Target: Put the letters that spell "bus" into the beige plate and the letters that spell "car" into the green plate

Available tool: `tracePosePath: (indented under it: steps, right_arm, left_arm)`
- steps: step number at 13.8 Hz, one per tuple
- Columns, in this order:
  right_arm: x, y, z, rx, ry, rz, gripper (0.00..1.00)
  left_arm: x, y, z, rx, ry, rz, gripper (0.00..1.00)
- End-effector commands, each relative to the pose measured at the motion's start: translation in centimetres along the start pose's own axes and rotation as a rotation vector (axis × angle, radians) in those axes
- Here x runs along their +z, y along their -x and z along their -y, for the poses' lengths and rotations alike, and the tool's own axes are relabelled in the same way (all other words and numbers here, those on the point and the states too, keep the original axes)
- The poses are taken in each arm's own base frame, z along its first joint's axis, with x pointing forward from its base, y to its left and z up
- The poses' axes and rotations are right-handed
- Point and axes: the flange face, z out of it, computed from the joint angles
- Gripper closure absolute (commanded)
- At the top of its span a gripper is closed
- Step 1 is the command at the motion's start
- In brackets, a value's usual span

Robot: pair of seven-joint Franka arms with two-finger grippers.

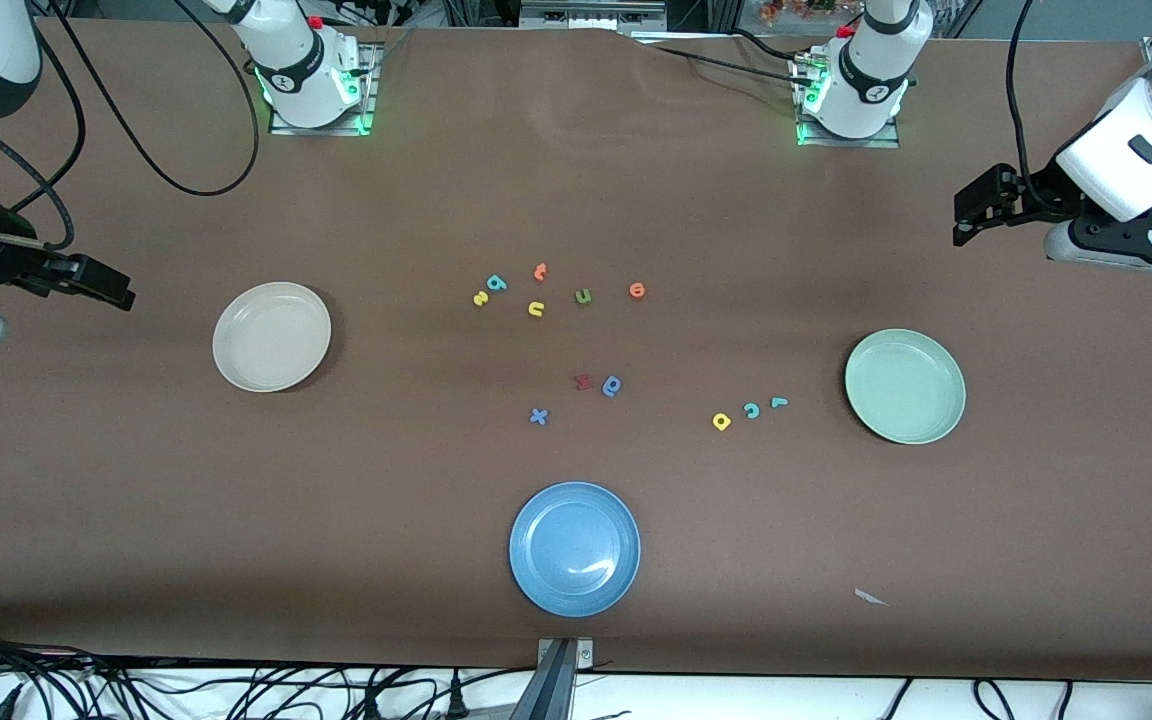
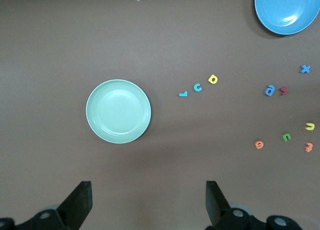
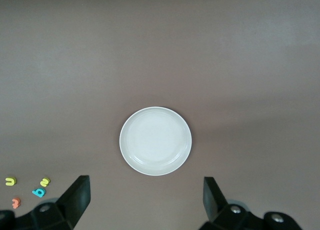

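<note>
The left gripper (image 1: 968,215) is hanging in the air over bare table at the left arm's end, its jaws standing wide apart and holding nothing; in the left wrist view its 2 fingers (image 2: 80,202) are framing empty tabletop. The right gripper (image 1: 116,287) is hanging over bare table at the right arm's end, also spread wide and empty, with its fingers (image 3: 77,195) apart in the right wrist view.

The beige plate (image 1: 271,336) is sitting empty toward the right arm's end of the table. The green plate (image 1: 904,385) is sitting empty toward the left arm's end. A blue plate (image 1: 574,548) is lying between them, nearer to the front camera, also empty.

The letters for "bus" are lying loose near the table's middle: the teal "b" (image 1: 496,283) is just beside the yellow "s" (image 1: 480,298), and the yellow "u" (image 1: 536,309) is near them. An orange letter (image 1: 540,271), a green "u" (image 1: 583,296) and a second orange letter (image 1: 637,290) are lying in the same loose group.

The letters for "car" are lying in a short row near the green plate: the yellow "a" (image 1: 721,421), the teal "c" (image 1: 751,410) and the teal "r" (image 1: 779,403), with the "r" closest to the plate.

Between the 2 groups, a dark red letter (image 1: 583,381) is lying just beside a blue rounded letter (image 1: 612,385), and a blue "x" (image 1: 538,416) is lying near them. A small white scrap (image 1: 870,597) is lying on the table nearer to the front camera than the green plate.
</note>
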Motion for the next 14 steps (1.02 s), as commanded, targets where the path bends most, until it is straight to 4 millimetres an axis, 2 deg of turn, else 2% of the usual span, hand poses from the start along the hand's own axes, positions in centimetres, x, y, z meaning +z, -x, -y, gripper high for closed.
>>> tracePosePath:
  steps: [1,10,14]
  right_arm:
    - [-0.14,0.10,-0.05,0.008,-0.018,-0.002,0.00]
    - [-0.28,0.08,-0.07,0.004,-0.026,-0.004,0.00]
    - [-1.07,0.14,0.15,0.000,-0.025,-0.016,0.00]
  left_arm:
    - [-0.51,0.04,-0.15,-0.006,0.011,0.000,0.00]
    - [-0.51,0.04,-0.15,-0.004,0.011,0.000,0.00]
    - [-0.52,0.04,-0.06,-0.006,0.011,0.000,0.00]
